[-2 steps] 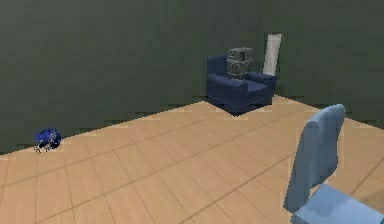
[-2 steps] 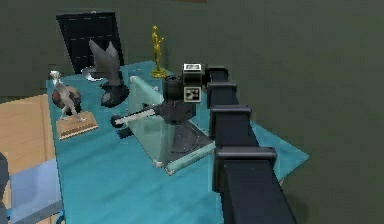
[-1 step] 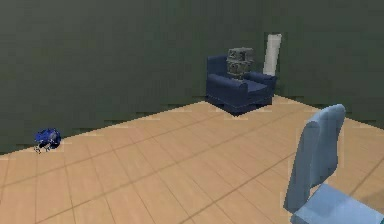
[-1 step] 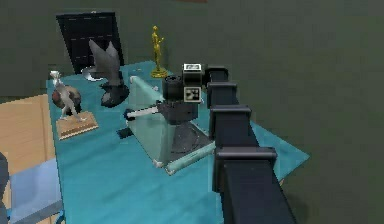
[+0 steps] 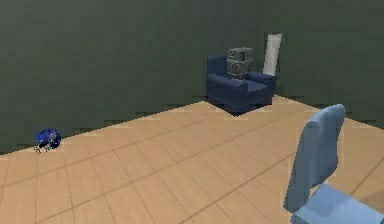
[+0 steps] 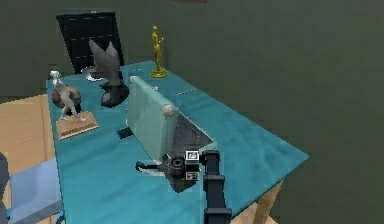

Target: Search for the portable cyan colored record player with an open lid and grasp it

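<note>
On the cyan table [image 6: 240, 135] in the arm side view stands a portable record player [image 6: 160, 122], its pale cyan lid raised upright over a grey base. The dark arm [image 6: 213, 192] rises from the bottom edge and ends just in front of the player. Left of its two white marked squares is the gripper [image 6: 155, 166], low against the tabletop at the player's near side. With the player right behind it, I cannot tell whether the gripper holds anything or touches the player.
Farther along the table stand a gold statuette [image 6: 157, 51], a dark sculpture [image 6: 108, 76] and a pale figure on a wooden base [image 6: 68, 104]. A blue chair [image 5: 320, 165] stands close by. Across the wooden floor are a blue armchair [image 5: 240, 86] and a small blue object [image 5: 47, 138].
</note>
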### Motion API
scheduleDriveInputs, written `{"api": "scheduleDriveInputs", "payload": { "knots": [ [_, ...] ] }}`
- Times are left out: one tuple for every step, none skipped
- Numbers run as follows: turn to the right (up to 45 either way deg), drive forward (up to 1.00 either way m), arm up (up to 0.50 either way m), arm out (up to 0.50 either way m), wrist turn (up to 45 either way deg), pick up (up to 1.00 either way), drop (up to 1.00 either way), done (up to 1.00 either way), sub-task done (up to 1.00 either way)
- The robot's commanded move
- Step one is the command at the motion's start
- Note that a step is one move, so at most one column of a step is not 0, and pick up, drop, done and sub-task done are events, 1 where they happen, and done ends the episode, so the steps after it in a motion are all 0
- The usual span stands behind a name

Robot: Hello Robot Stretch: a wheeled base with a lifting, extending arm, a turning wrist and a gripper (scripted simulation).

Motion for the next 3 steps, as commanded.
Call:
{"api": "scheduleDriveInputs", "payload": {
  "knots": [
    [0.0, 0.00, 0.00, 0.00, 0.0, 1.00, 0.00, 0.00, 0.00],
    [0.0, 0.00, 0.10, 0.00, 0.0, 0.00, 0.00, 0.00, 0.00],
    [0.0, 0.00, 0.00, 0.00, 0.0, 0.00, 0.00, 1.00, 0.00]
  ]
}}
